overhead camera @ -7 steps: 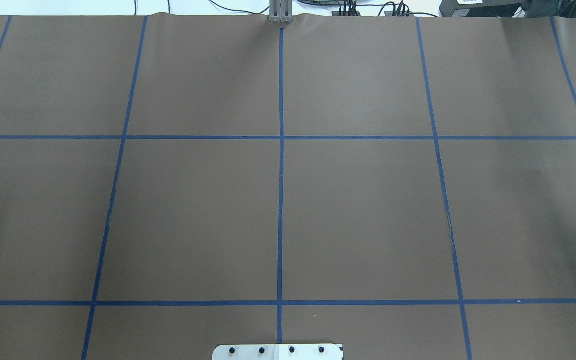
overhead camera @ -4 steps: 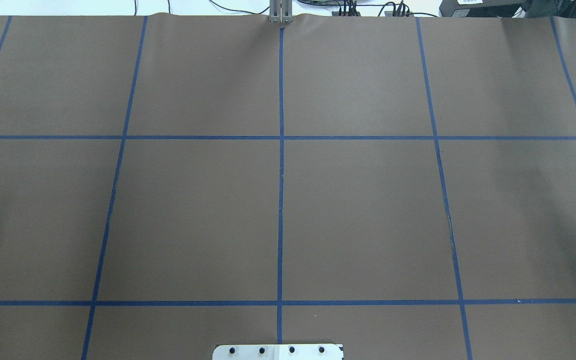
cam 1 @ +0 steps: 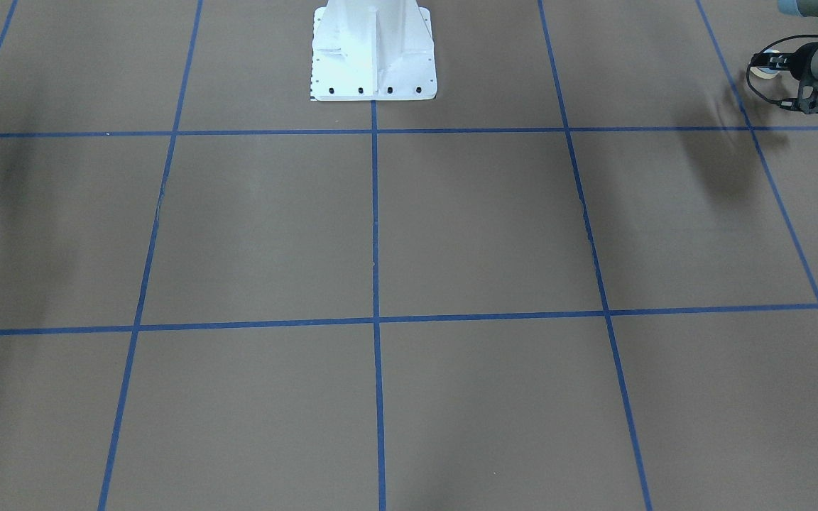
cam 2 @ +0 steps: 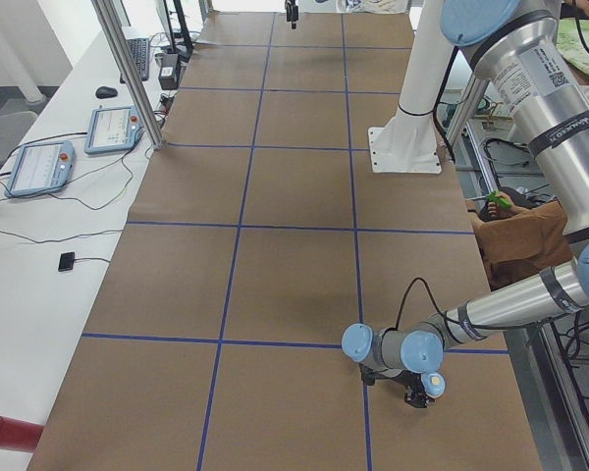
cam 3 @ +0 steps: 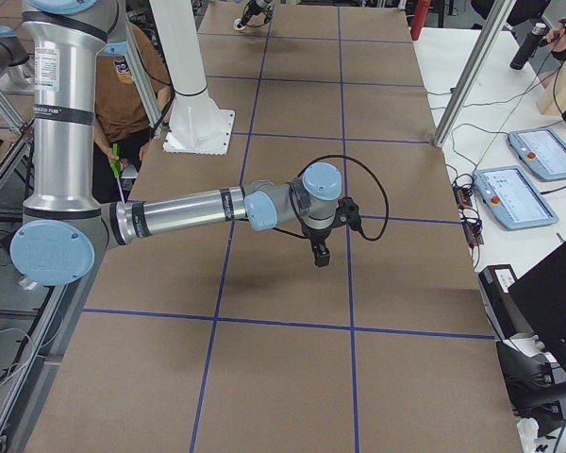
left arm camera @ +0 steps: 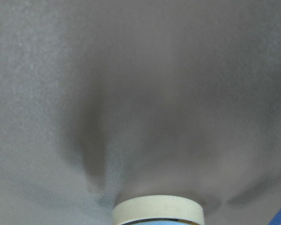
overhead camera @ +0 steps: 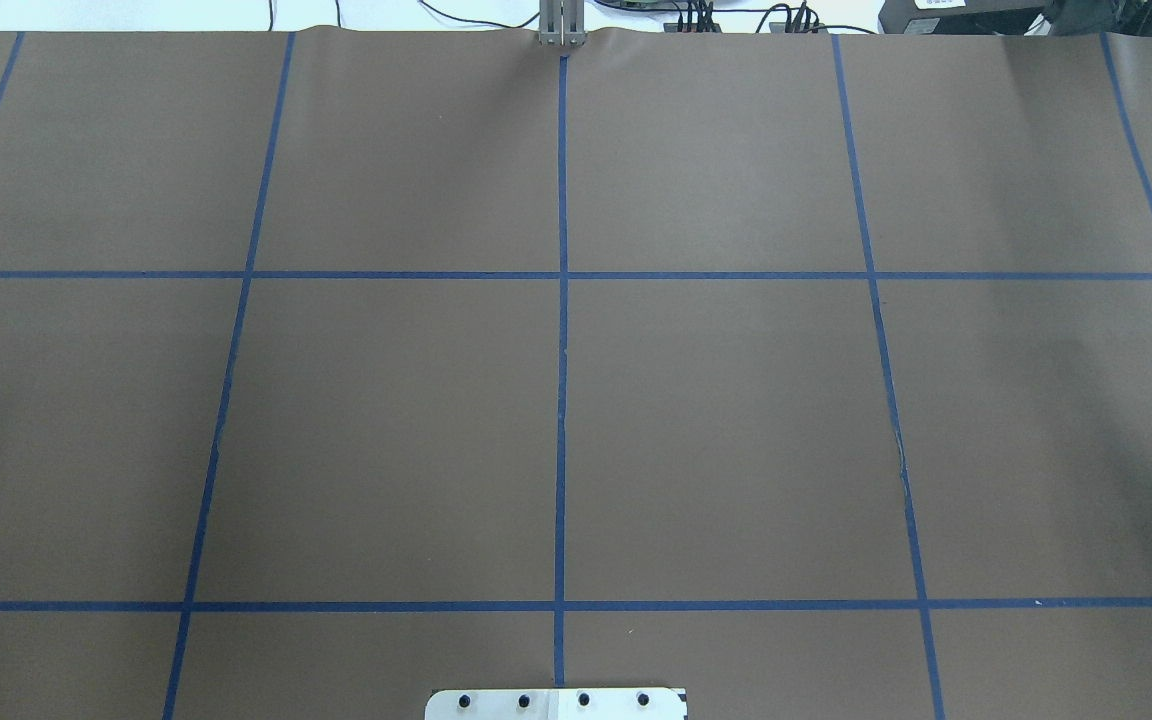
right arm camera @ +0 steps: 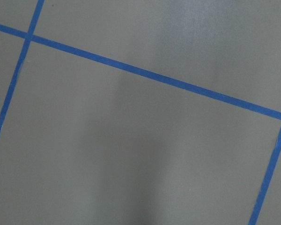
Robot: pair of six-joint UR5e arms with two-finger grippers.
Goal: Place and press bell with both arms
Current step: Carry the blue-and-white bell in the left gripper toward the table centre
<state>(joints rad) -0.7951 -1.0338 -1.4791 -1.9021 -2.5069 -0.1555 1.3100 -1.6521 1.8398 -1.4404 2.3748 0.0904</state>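
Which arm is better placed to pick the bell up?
Left. The left hand is closing around the small light-blue dome bell with cream base, low over the brown paper-covered table. The right hand hangs far off, with no bell in its wrist view.

Brown table [overhead camera: 736, 420] crossed by blue tape lines [overhead camera: 562, 400], white pedestal [cam 1: 372, 50] at one edge.

Brown paper [overhead camera: 736, 430] covers the long table, ruled into big squares by blue tape lines [overhead camera: 562, 400]. Along one side runs a white bench [cam 2: 39, 294] carrying two blue-edged tablets [cam 2: 41, 167], a keyboard [cam 2: 137, 57] and a mouse [cam 2: 105, 92]. An aluminium post [cam 2: 129, 69] rises at its edge. The light is even, with soft shadows on the paper
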